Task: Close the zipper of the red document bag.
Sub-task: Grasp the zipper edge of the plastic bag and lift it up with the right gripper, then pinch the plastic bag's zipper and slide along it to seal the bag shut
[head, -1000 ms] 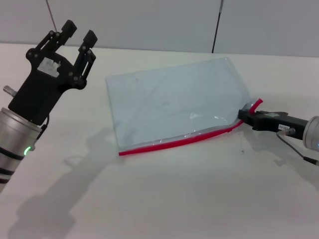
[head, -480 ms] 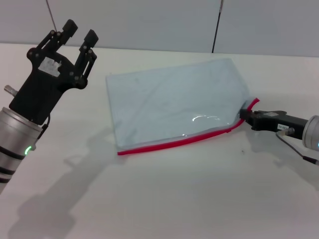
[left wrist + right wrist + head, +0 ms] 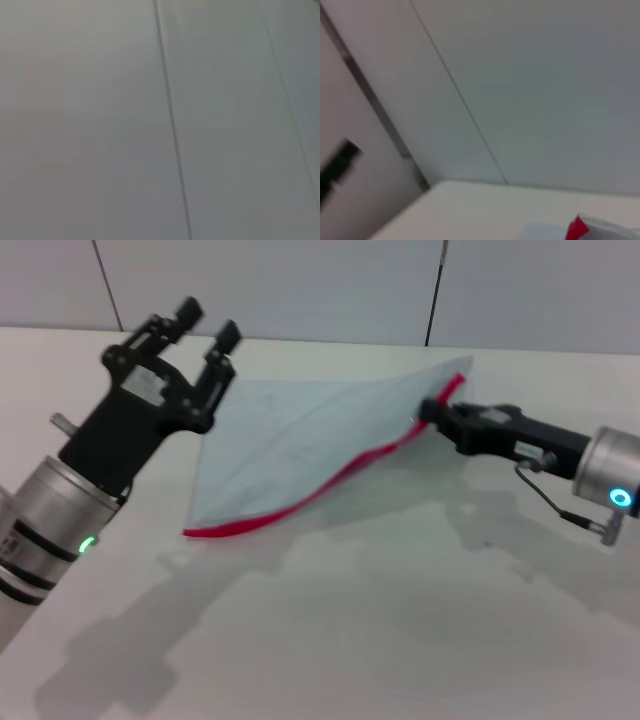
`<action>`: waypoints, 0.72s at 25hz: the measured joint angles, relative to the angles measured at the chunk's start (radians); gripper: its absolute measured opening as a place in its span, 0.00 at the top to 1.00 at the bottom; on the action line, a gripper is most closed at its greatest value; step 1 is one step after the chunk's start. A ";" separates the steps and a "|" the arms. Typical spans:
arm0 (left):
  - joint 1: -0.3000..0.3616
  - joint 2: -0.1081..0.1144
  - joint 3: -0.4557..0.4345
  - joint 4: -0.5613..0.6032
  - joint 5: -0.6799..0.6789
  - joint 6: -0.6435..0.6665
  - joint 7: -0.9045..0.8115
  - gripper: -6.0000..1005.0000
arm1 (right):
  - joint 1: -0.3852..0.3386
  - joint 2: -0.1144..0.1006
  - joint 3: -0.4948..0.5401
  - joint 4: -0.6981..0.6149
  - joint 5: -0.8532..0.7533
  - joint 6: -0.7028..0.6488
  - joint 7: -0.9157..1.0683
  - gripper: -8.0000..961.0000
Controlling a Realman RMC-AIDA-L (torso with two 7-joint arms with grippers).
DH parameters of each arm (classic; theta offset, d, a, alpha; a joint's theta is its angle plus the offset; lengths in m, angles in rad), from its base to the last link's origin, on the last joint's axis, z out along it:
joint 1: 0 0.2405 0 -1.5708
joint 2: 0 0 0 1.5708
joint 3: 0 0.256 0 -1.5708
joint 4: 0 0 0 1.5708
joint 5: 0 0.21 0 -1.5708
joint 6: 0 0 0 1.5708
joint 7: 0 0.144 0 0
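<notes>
Slider too small to make out along the zipper (image 3: pixel 330 482); left wrist view showing only blank wall. One clear document bag (image 3: pixel 300 435) with red zipper, now lifted at its near right corner off the bench (image 3: pixel 400 620), earlier flat. Right end effector (image 3: pixel 435 412) pinching that corner; left end effector (image 3: pixel 205 325) spread, now nearer the bag.

White worktop (image 3: pixel 350 640) fills foreground – matte, soft shadows across it. Behind it, pale grey panelled wall (image 3: pixel 300 285), thin dark vertical seams between panels. Wrist views show same grey panels – one seam runs down left wrist view, diagonal seams in right.
</notes>
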 joint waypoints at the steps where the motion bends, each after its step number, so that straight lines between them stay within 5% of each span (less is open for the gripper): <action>1: -0.004 0.000 0.000 -0.001 0.014 -0.006 0.000 0.56 | 0.007 0.000 0.000 0.014 0.017 -0.005 -0.012 0.97; 18: -0.060 -0.005 0.000 -0.069 0.116 -0.172 0.125 0.57 | 0.075 0.002 0.011 0.085 0.098 -0.038 -0.031 0.96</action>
